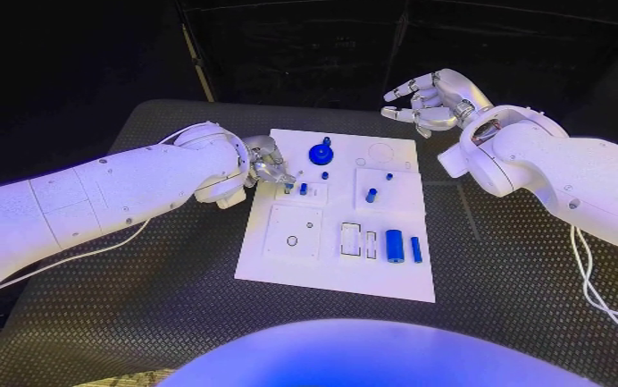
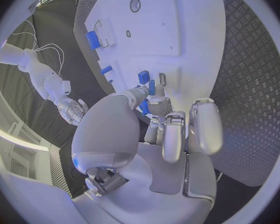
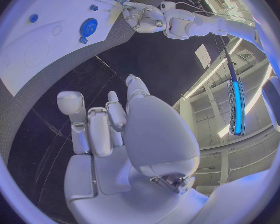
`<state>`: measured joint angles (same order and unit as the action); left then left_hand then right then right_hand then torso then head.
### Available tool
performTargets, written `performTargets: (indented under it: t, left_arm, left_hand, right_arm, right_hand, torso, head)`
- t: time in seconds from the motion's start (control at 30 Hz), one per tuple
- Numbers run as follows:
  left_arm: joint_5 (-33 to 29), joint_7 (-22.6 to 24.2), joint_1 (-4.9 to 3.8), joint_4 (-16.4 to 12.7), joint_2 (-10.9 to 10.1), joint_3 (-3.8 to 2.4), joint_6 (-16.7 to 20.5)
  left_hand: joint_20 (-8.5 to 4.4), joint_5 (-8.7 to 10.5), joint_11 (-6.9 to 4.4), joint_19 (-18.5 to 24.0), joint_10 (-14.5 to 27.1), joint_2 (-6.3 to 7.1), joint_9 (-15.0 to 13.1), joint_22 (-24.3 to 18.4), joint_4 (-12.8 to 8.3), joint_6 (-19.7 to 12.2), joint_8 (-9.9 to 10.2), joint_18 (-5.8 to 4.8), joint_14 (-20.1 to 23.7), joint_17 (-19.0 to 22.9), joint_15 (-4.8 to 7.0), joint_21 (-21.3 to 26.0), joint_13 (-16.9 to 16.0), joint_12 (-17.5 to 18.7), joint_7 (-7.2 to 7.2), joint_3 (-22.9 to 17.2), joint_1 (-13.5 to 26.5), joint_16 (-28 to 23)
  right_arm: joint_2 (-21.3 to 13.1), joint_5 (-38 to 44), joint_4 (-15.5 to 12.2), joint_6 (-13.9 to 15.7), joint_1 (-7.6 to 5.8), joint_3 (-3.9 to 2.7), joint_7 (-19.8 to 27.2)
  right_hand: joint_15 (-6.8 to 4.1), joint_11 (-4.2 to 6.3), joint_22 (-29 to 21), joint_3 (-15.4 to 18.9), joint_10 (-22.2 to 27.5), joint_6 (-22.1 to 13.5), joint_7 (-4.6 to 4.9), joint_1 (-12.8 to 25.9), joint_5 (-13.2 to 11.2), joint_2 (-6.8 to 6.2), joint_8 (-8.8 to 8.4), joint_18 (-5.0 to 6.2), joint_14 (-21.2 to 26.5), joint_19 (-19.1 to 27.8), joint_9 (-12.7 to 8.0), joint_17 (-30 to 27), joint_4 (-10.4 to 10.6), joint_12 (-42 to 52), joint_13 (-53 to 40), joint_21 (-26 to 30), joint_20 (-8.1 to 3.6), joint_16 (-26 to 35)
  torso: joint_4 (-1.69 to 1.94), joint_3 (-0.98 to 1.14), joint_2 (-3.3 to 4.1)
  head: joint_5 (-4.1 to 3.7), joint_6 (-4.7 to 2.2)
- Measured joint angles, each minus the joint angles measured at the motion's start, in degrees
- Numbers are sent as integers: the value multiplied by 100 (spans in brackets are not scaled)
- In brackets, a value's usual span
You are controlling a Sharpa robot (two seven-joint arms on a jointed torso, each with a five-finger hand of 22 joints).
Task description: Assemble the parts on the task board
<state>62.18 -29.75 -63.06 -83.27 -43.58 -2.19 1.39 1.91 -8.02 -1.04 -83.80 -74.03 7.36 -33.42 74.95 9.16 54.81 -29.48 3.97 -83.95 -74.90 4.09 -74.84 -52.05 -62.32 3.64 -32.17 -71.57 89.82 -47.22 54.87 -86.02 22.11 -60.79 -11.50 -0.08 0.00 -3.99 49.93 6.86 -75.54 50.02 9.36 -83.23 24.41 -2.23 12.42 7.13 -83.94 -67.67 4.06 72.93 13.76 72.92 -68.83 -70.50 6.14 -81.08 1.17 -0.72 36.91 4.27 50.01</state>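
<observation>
We have our left robot hand [image 1: 268, 162] down at the task board [image 1: 294, 273], over its edge at about ten o'clock from the board's centre. Its fingertips [image 2: 154, 104] are gathered around a small blue part [image 2: 144, 77] there; they look to be closing on a piece, but the left wrist view hides the contact behind the fingers, so we cannot tell whether anything is actually pinched. We judge the low, fingers-down posture is meant for picking or seating a small peg in that corner of the board.

Our right robot hand [image 1: 429, 103] is raised off the bench [image 1: 142, 315], beyond the board at roughly one o'clock, fingers curled loosely apart and holding nothing. We read that as parked clear so the head camera and the left arm have free room.

On the board, the round blue gear-like part [image 1: 321, 155] sits near twelve o'clock, just beside the left fingers. A blue peg [image 1: 371, 195] stands upright in the raised block right of centre, so that seat looks filled. Two blue cylinders [image 1: 396, 246] lie side by side near four o'clock, next to the open rectangular slots [image 1: 350, 238], likely staged there for insertion. The plain square plate [image 1: 292, 233] with a small round hole at seven o'clock is unfilled. We judge the assembly well short of finished.
</observation>
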Motion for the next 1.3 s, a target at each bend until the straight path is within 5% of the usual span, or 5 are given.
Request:
performTargets:
  t: [1.3]
  left_arm:
    - [765, -56, 10, 221, 170, 2, -437]
  left_hand:
    - [0, -17, -19, 0, -43, 66, -29, -2, -97, -26, -163, 0, -14, 0, 14, -25, -54, -53, -16, -218, 158, 0]
  right_arm:
    - [30, -11, 30, -25, 1, 1, 1]
  right_hand:
    - [0, 0, -4, 0, 0, 0, 0, 0, 0, 0, 0, 0, 0, 0, 0, 0, 0, 0, 0, 23, 0, 0]
  torso:
    - [-4, 7, 3]
  head:
    - [17, 0]
